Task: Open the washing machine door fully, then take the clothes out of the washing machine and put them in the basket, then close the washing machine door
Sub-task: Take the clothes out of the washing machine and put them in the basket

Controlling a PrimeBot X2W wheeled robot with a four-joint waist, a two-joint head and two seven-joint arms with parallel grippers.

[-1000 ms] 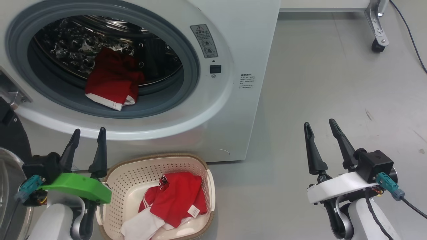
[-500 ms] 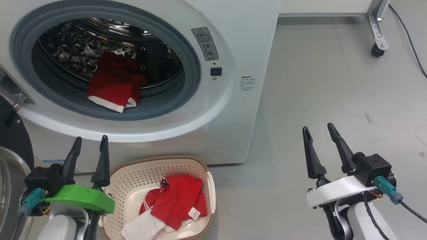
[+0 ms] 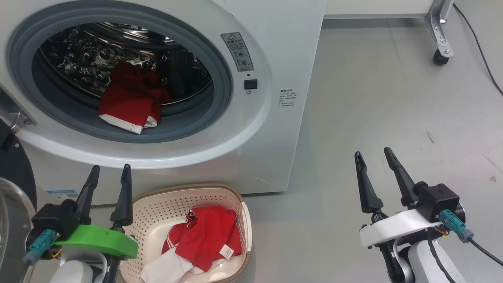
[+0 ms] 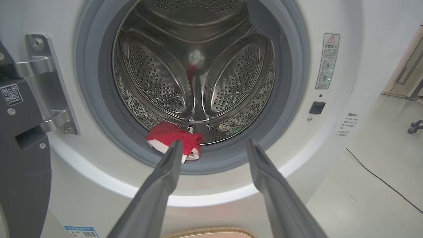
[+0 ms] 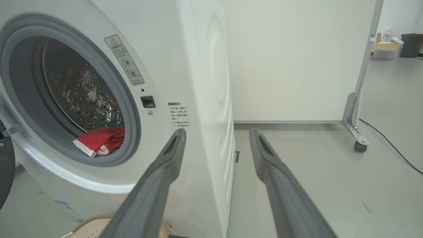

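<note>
Left gripper point(image 3: 111, 167) sat lower in the head view than a second before, by more than the small camera shift explains. Right gripper, clothes and basket had not really changed.

Far left, the washing machine door point(image 3: 13, 173) stood swung wide open, its black rim at the frame edge.

Left gripper: jaws wide, empty, pointing forward and up at the drum mouth of the washing machine point(image 3: 275, 59). It hovered just left of the basket point(image 3: 188, 188) and below the mouth's lower lip.

Key relation: one red garment point(image 3: 129, 98) lay ahead of and above those jaws. It sat at the front of the drum floor, spilling onto the grey seal point(image 3: 188, 125). In the left wrist view it was left of the gap's centre, partly hidden behind the left fingertip point(image 4: 175, 148). It was a crumpled heap with no clean long axis, its white hem roughly across the mouth.

The basket sat on the floor point(image 3: 393, 98) under the mouth, with red and white clothes point(image 3: 204, 236) already in it.

Right gripper point(image 3: 372, 151): jaws wide, empty, over bare floor, well apart from the mouth and aimed past the machine's corner. Left arm clearly nearer, so the reach was likely its job: forward and up, with a slight sideways correction.
</note>
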